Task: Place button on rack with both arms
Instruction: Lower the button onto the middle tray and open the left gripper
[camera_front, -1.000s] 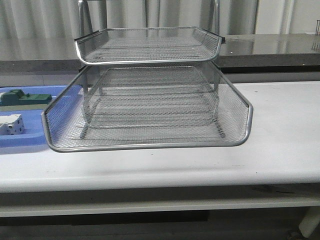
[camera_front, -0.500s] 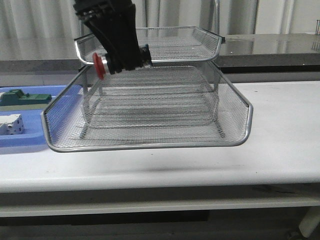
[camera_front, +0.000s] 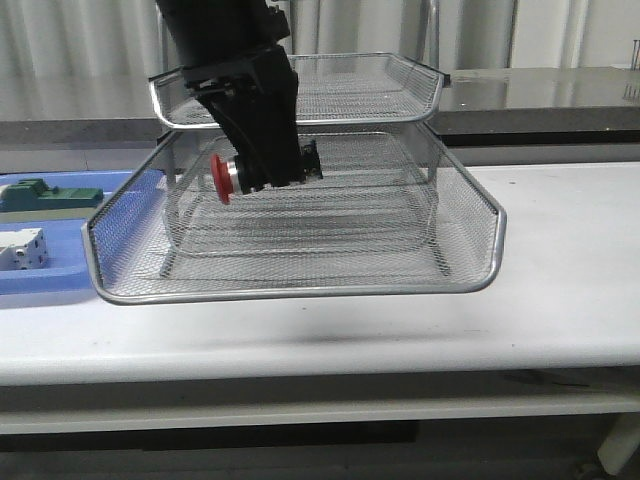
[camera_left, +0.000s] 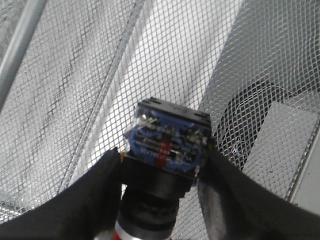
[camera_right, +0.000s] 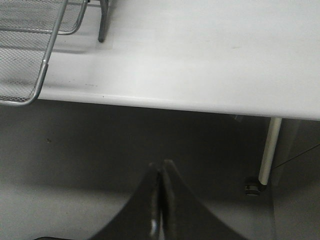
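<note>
A: What takes up most of the frame?

B: The white worktop (camera_front: 560, 260), running edge to edge across the middle of the front view. On it, centre-left, stands one silver wire-mesh rack (camera_front: 470, 250); two of its trays show clearly, a wide one low and a smaller one at the upper centre, with more mesh between them.

A: And the arms?

B: One black arm, the left arm (camera_front: 215, 40), comes down from the upper left of the frame in front of the upper tray. It covers part of that tray's front rim. The right arm does not show in the front view.

A: What else is around?

B: One flat blue tray (camera_front: 45, 275) at the left edge, partly behind the rack's mesh wall. In it lie one green-and-grey block (camera_front: 45, 195) and one white boxy part (camera_front: 22, 250).

A: Where is the button?

B: One button (camera_front: 262, 170), left of centre, clamped in the left tool (camera_front: 270, 165) above the wide lower tray. It lies sideways, red cap towards the left edge. In the left wrist view, black fingers (camera_left: 97, 185) press its sides, its blue end up.

A: The other tool?

B: The right tool (camera_right: 160, 200) is closed on nothing, fingertips together, low in its own view below the worktop edge.
</note>
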